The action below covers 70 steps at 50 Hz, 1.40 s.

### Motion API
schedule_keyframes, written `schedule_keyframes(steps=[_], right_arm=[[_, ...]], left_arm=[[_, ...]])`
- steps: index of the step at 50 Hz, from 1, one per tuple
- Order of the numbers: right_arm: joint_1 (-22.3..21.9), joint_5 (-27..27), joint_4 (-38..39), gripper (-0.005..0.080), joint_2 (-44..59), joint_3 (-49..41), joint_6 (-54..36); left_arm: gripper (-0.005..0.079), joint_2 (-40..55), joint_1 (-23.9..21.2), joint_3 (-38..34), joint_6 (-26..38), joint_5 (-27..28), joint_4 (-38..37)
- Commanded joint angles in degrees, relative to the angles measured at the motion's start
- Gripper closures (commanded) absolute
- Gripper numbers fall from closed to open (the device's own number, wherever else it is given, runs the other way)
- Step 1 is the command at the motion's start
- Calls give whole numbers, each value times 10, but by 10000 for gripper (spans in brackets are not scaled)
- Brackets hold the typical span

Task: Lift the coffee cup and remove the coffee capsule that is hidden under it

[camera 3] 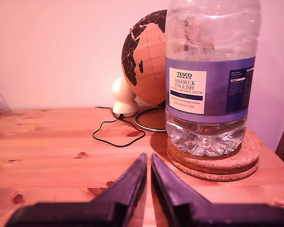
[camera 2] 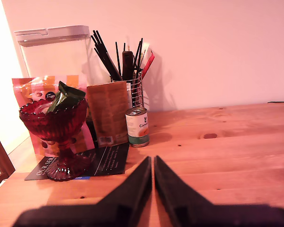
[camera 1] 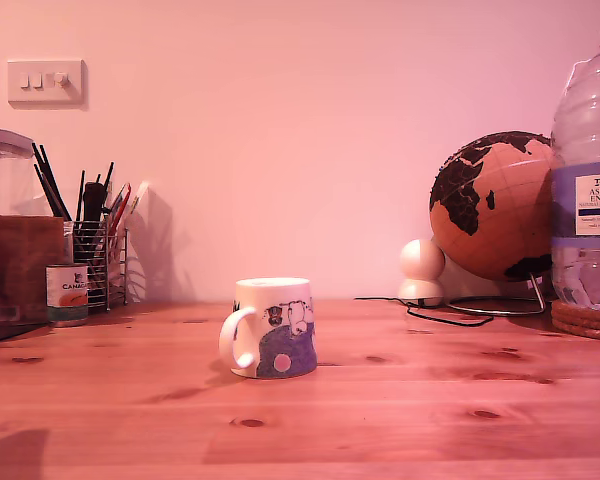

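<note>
The coffee cup [camera 1: 271,328], a white mug with a sheep print, blue-purple lower band and pink dot, stands mouth-down on the wooden table [camera 1: 400,420] near the middle of the exterior view, handle toward that view's left. The coffee capsule is hidden. Neither arm shows in the exterior view. My first gripper [camera 2: 153,162] is shut with nothing in it, pointing at the small tin can [camera 2: 137,126]. My second gripper [camera 3: 148,159] is shut and empty, low over the table near the cork coasters [camera 3: 215,161].
At the exterior view's left stand a tin can [camera 1: 67,293], a wire pen holder [camera 1: 102,255], a brown packet and a clear jar. At its right are a globe [camera 1: 492,205], a black cable [camera 1: 435,315] and a large water bottle [camera 1: 586,180] on coasters. A red glass goblet [camera 2: 59,137] shows in the first wrist view.
</note>
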Motion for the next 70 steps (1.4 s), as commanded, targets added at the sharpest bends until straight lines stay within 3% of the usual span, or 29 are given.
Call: schedule_keyframes(steps=[1,20,26,31,36,42,52,70], right_arm=[[-16,-42,-96,764,-3,34,137],[-16,-43,-92,764,-3,34,140],[-16,-46,-73,764,-4,34,170],[-16,-83,-39,764,-3,38,241],[-16,-136,-8,764,-3,50,245],[-16,-193,-17,764,-3,79,244],[-16,-256,-83,764,17,131,237],[1,-279,-173,764,160,226,174]], left_arm=[[761,-5,28,22,-108,118,-87],[761,-5,28,22,-111,122,-84],[761,-5,28,22,-158,143,-63],[761,-5,28,22,-213,173,-18],[762,-5,28,26,-251,230,37],[762,-2,24,49,-274,291,46],[762,39,7,76,-273,365,38],[761,220,-64,152,-175,372,30]])
